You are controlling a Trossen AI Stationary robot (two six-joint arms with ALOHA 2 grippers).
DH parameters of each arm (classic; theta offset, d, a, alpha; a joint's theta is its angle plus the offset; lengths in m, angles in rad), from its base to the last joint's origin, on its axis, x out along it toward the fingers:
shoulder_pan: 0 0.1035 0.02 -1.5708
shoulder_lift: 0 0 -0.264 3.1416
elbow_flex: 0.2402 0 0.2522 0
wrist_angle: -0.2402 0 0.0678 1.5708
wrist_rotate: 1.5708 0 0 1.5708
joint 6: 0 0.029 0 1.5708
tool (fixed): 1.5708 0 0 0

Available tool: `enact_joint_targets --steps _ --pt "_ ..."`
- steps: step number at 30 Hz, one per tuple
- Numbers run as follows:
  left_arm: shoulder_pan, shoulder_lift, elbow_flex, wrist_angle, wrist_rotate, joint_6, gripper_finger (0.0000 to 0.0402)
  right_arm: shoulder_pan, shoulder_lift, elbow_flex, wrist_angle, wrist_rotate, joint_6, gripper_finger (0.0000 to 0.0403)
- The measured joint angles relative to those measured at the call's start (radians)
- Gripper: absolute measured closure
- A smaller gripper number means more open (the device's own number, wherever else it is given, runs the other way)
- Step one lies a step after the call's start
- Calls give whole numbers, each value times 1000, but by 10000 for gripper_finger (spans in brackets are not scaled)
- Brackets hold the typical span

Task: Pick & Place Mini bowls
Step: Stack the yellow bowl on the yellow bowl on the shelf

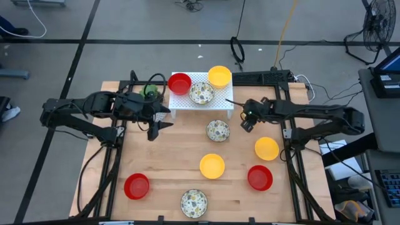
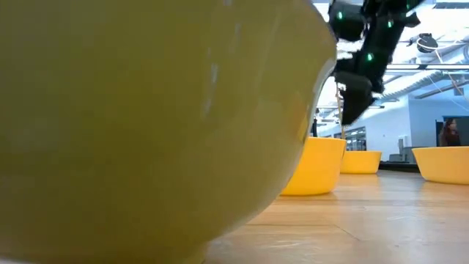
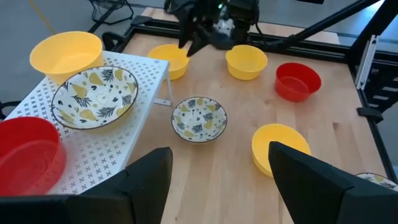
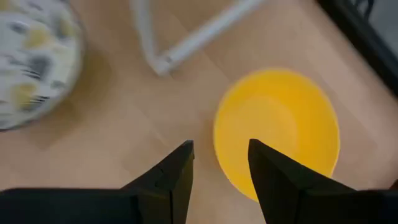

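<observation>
The right gripper [image 4: 221, 165] hovers with its dark fingers [image 4: 171, 180] parted above a yellow bowl [image 4: 283, 127] on the wooden counter [image 4: 99, 149]. A speckled bowl [image 4: 31, 62] sits nearby, past a white rack leg [image 4: 193, 37].

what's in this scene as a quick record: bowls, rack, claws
rack: white rack at the table's far side
on rack: red bowl, patterned bowl, yellow bowl
on table: patterned and; yellow and; red and
hidden bowl: another yellow one by a rack leg, under the right arm
left claw: open, empty, beside the rack
right claw: open, above the hidden bowl, holding nothing
</observation>
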Motion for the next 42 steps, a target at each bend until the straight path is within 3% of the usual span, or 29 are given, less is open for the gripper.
enact_joint_targets --steps 3,8,27,30,36,42 --pt "0 0 0 6 -1 0 133 -38 2 -70 91 -15 26 261" --pt "0 0 0 9 -1 0 133 -104 2 -153 216 -130 29 261" --pt "0 0 0 9 -3 3 133 -152 3 -308 394 -157 -1 265" --pt "0 0 0 9 -3 3 133 -152 3 -308 401 -156 0 288" --pt "0 0 0 8 -3 2 133 -152 2 -308 429 -155 25 389" --pt "0 0 0 6 -3 1 133 -152 -19 -300 424 -126 51 400"
